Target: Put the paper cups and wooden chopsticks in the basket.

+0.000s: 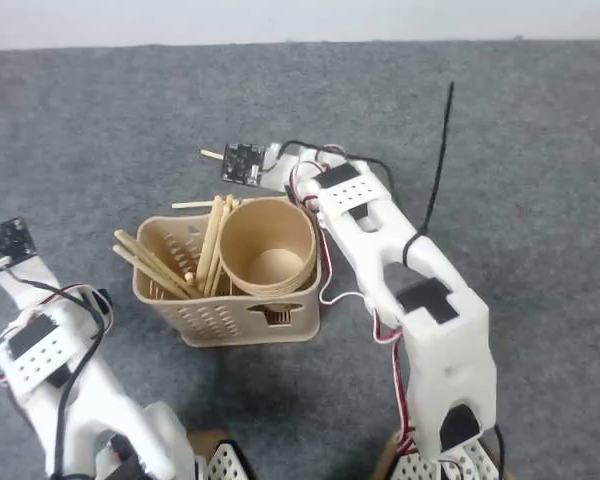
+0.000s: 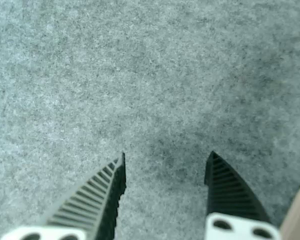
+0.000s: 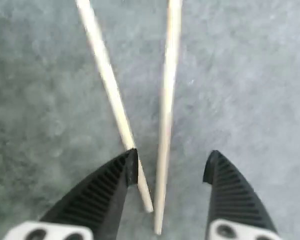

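Between the wide fingers (image 3: pixel 105 190) of the right gripper (image 3: pixel 172 151), two chopsticks (image 3: pixel 167 100) on carpet (image 3: pixel 250 75), left gripper (image 2: pixel 167 153) fingers wide over carpet, basket (image 1: pixel 230 320) with cup (image 1: pixel 270 262) near the right fingers.

Lighting is even, diffuse, from overhead. The basket (image 1: pixel 230 320) casts a soft, faint shadow on the grey worktop (image 1: pixel 540 120). In the right wrist view the chopsticks (image 3: pixel 166 100) appear blurred, close to the lens.

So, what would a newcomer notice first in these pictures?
The beige perforated plastic basket stands in the middle of the grey carpet, holding a tan paper cup and several wooden chopsticks. Behind it, the right gripper hangs open over two loose pale chopsticks.
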You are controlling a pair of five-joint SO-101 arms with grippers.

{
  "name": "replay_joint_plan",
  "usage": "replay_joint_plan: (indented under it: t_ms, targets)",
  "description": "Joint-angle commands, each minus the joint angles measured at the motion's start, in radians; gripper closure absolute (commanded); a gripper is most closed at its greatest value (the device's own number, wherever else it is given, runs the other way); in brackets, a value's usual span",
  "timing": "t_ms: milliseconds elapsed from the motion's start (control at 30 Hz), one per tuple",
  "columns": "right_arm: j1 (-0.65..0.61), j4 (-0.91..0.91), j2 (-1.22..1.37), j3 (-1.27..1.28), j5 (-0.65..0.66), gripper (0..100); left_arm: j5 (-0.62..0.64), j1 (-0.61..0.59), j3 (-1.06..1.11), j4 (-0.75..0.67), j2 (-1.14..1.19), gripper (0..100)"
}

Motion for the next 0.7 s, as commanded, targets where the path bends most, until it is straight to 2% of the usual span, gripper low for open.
replay_joint_plan:
  t_ms: [0,300,667]
  targets:
    - [0.004,-0.036,0.031,-0.018,0.015,76.0,0.011,-0.002,-0.001,-0.023,-0.014,75]
    - [0.015,-0.096,0.120,-0.015,0.015,76.0,0.011,-0.002,0.010,-0.037,-0.014,75]
    - [0.015,-0.085,0.260,-0.110,0.015,76.3,0.009,-0.002,0.010,-0.037,-0.014,75]
